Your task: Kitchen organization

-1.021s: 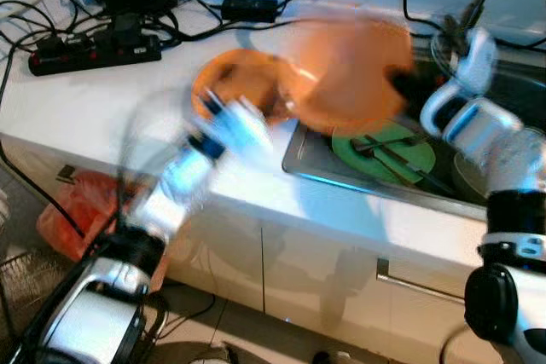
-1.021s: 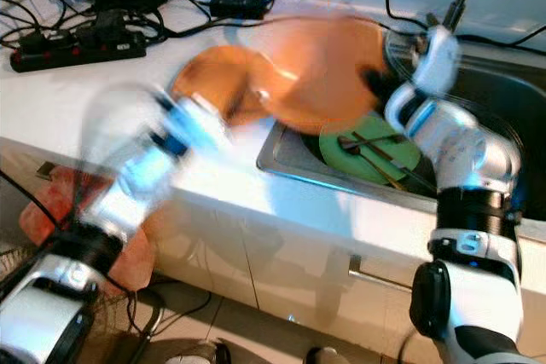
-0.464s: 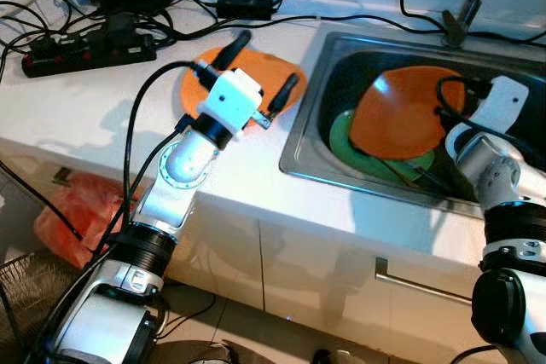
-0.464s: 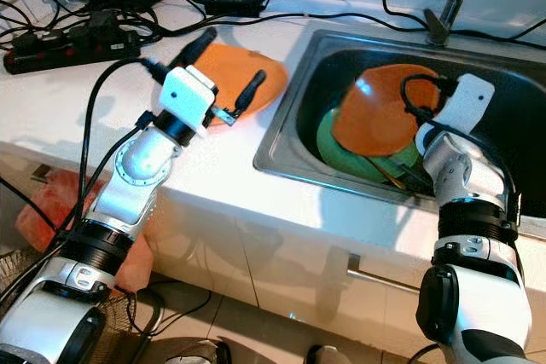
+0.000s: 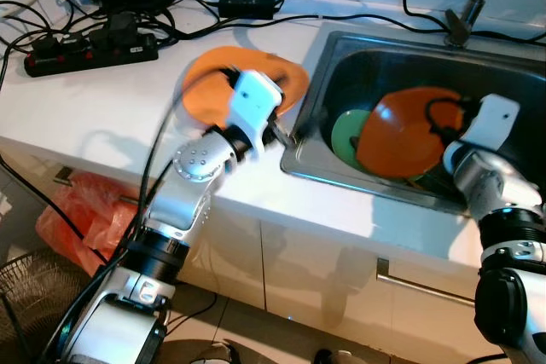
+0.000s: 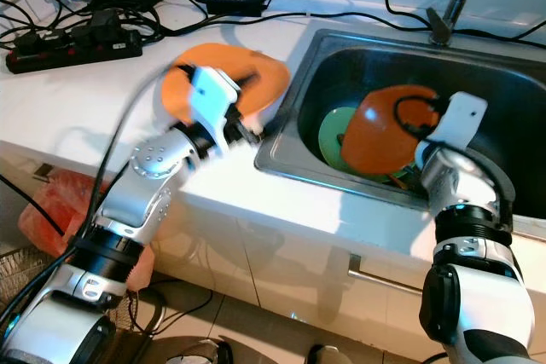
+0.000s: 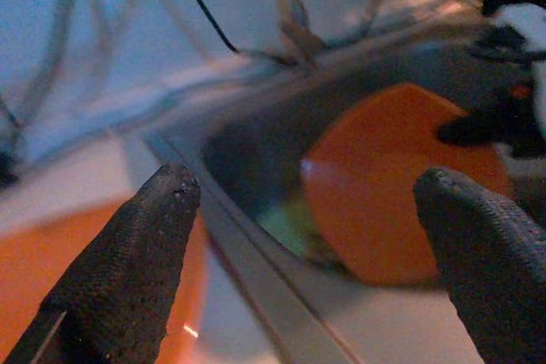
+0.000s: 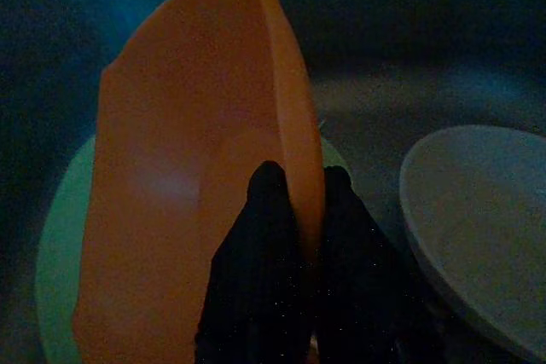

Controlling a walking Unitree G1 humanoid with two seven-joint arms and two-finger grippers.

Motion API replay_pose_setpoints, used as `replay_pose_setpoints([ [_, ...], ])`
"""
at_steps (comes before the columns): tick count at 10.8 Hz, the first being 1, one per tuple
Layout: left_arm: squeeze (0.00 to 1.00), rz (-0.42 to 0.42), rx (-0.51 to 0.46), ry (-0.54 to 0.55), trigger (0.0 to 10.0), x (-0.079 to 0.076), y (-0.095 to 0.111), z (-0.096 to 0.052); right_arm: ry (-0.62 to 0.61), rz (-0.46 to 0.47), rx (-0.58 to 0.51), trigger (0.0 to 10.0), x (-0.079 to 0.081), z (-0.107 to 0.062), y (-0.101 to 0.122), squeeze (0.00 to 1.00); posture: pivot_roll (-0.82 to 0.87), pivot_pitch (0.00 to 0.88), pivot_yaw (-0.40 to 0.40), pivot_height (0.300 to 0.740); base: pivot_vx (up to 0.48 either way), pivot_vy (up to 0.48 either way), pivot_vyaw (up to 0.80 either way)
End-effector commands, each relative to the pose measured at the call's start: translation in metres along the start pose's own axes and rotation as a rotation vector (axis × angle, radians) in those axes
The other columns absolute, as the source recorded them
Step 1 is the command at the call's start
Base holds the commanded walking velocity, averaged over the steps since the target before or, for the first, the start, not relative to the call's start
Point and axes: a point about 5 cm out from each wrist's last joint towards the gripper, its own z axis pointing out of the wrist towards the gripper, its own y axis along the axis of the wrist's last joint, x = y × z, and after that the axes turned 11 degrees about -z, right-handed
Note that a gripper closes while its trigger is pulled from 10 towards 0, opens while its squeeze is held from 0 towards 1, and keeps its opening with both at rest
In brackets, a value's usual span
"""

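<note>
Two orange plates are on record. One orange plate [image 8: 196, 168] stands tilted on edge inside the sink [image 5: 341, 57], pinched at its rim between the fingers [image 8: 264, 236] of my right gripper [image 8: 299, 178], which is clamped on it. Its lower part rests over a green plate [image 5: 345, 138] lying in the basin. A pale dish [image 8: 478, 228] sits just beside, near the gripper. The second orange plate [image 5: 209, 87] lies flat on the white counter [image 5: 77, 108], close to the sink's left rim. My left gripper [image 7: 307, 202] hovers above the sink edge next to that plate, fingers spread wide, holding nothing. A black power strip [image 5: 90, 49] and cables lie at the counter's rear.
</note>
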Motion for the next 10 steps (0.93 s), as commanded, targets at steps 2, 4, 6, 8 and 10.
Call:
replay_pose_setpoints([
  [2, 1.00, -0.079, 0.130, -0.085, 10.0, -0.009, -0.010, -0.007, 0.026, -0.057, -0.049, 0.0, 0.003, 0.002, 0.013, 0.00, 0.08, 0.098, 0.046, 0.740, 0.000, 0.000, 0.00],
  [4, 0.80, -0.086, 0.192, -0.142, 10.0, -0.011, -0.012, -0.010, 0.079, -0.110, -0.026, 0.0, 0.013, 0.004, 0.007, 0.00, 0.09, 0.096, 0.057, 0.740, 0.000, 0.000, 0.00],
  [6, 0.74, -0.079, 0.204, -0.138, 10.0, -0.011, -0.009, -0.011, 0.132, -0.134, -0.002, 3.4, 0.023, 0.005, 0.001, 0.00, 0.09, 0.094, 0.059, 0.740, 0.000, 0.000, 0.00],
  [8, 0.73, -0.088, 0.227, -0.131, 10.0, -0.010, -0.008, -0.013, 0.132, -0.164, 0.007, 10.0, 0.022, 0.006, -0.003, 1.00, 0.10, 0.094, 0.060, 0.740, 0.000, 0.000, 0.00],
  [10, 0.64, -0.081, 0.236, -0.107, 10.0, -0.005, -0.007, -0.013, 0.118, -0.166, 0.004, 10.0, 0.017, 0.006, -0.003, 1.00, 0.10, 0.089, 0.064, 0.740, 0.000, 0.000, 0.00],
])
